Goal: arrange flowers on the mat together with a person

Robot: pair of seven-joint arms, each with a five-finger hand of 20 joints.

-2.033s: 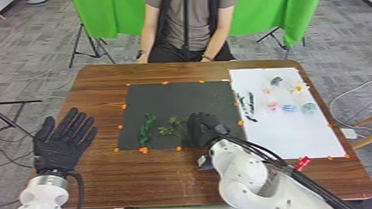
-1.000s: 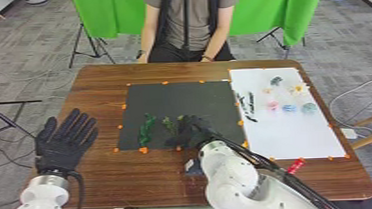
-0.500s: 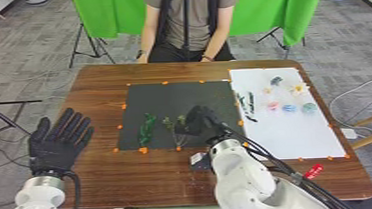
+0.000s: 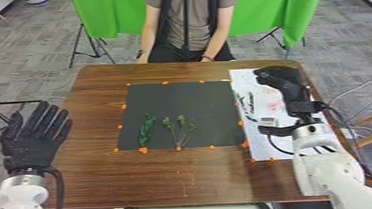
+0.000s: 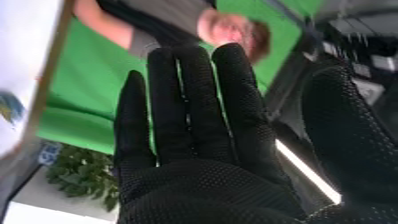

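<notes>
My right hand (image 4: 279, 79) is over the far part of the white sheet (image 4: 273, 152) in the head view, covering most of the flowers there. In the right wrist view that hand (image 5: 204, 185) has straight fingers and holds nothing. On the black mat (image 4: 178, 98) lie a dark green leafy stem (image 4: 147, 130) and, to its right, a branching sprig (image 4: 178, 130), apart from each other. A pale pink flower (image 4: 274, 105) is visible beside the right forearm, and dark green stems (image 4: 246, 104) lie along the sheet's left side. My left hand (image 4: 31, 140), fingers straight, is at the table's left edge.
Orange markers (image 4: 143, 150) line the mat's edges. The person (image 4: 187, 27) sits across the table, hands low at its far edge (image 4: 176, 63). My right forearm (image 4: 322, 163) spans the right side of the table and the near part of the sheet.
My right hand has left the mat and moved right and away to the far part of the white sheet. The branching sprig is now uncovered. My left hand has shifted slightly left.
</notes>
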